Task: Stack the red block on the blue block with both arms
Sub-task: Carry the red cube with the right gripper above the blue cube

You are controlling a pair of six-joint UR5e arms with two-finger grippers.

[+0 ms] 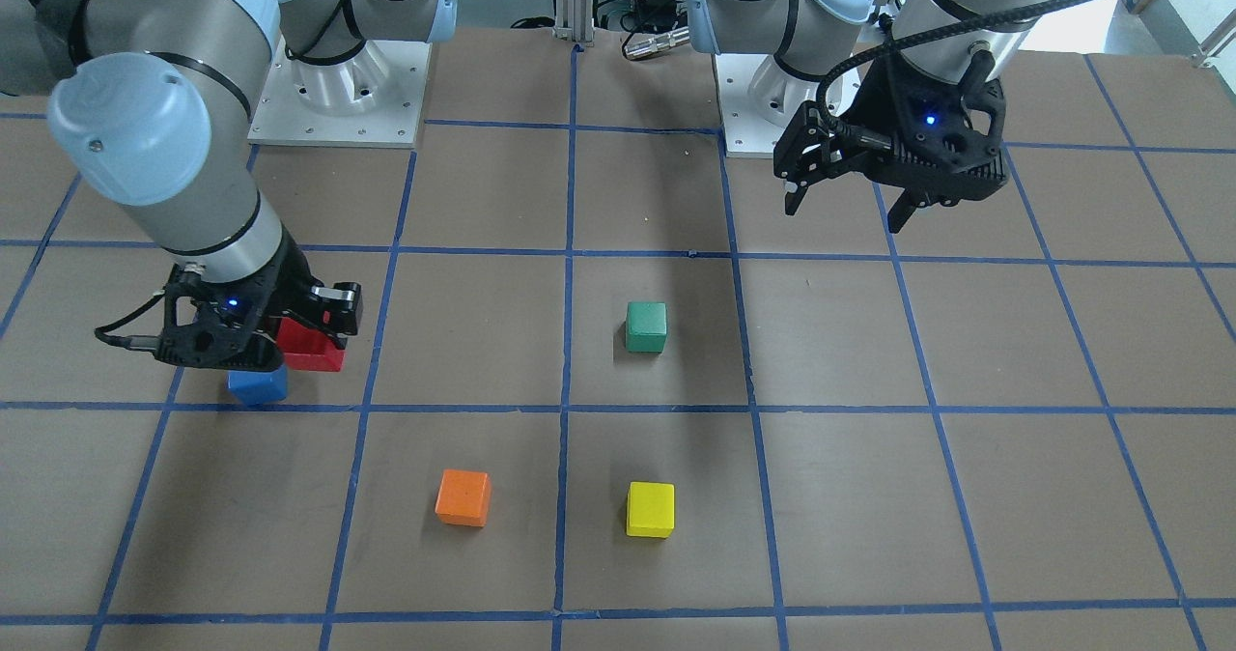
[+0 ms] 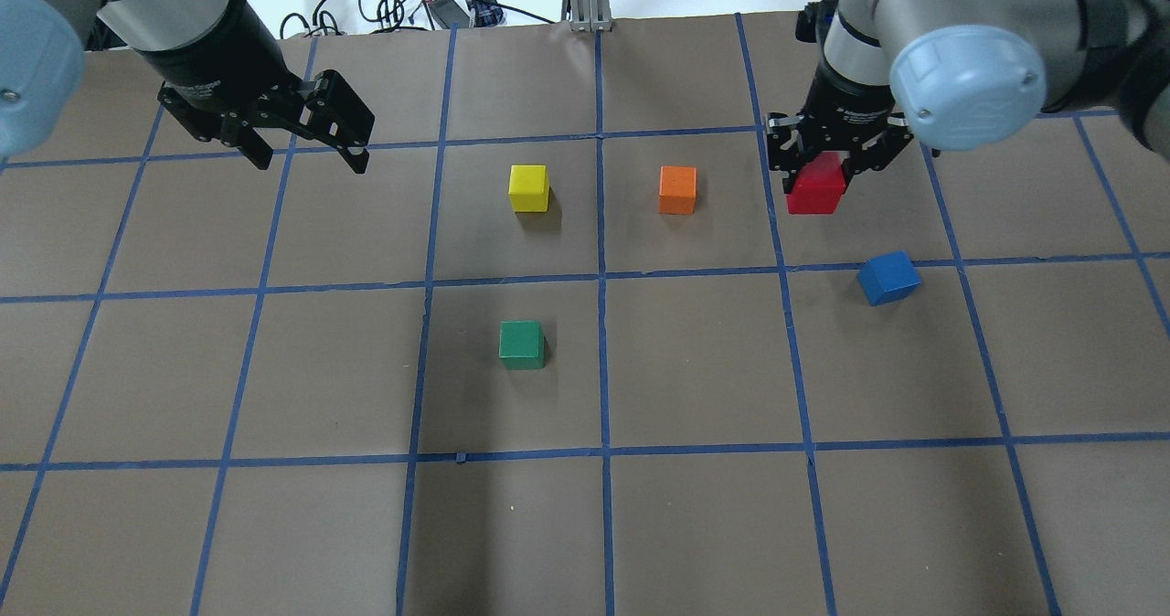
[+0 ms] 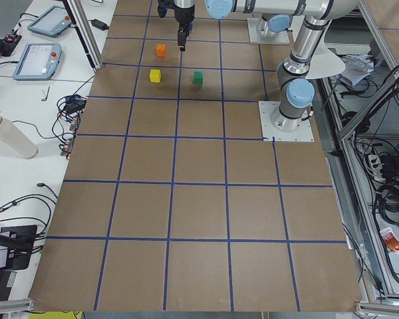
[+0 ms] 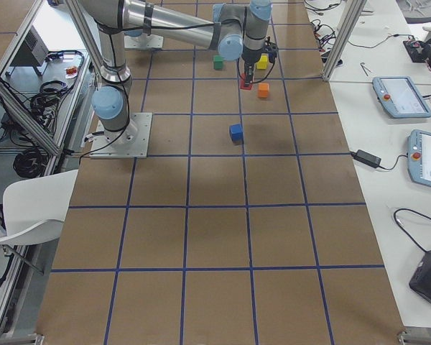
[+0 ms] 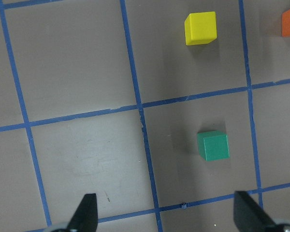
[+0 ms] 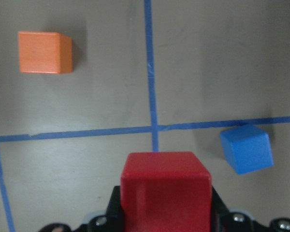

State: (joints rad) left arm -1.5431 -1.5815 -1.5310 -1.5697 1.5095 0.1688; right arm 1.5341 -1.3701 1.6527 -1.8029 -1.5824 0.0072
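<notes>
Red matte cube [image 2: 814,186], likely light, rigid, hung side-pinched in my right claw [image 2: 820,170], blue matte cube [image 2: 888,278] at five o'clock.

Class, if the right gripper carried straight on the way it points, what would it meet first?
Probably the bare table. The right gripper, holding the red block, points down, and the blue block lies off to one side. Its height above the table is hard to judge.

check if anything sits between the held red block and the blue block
Nothing visible does: only bare table lies between the red block, gripped by the right end effector, and the blue block.
</notes>
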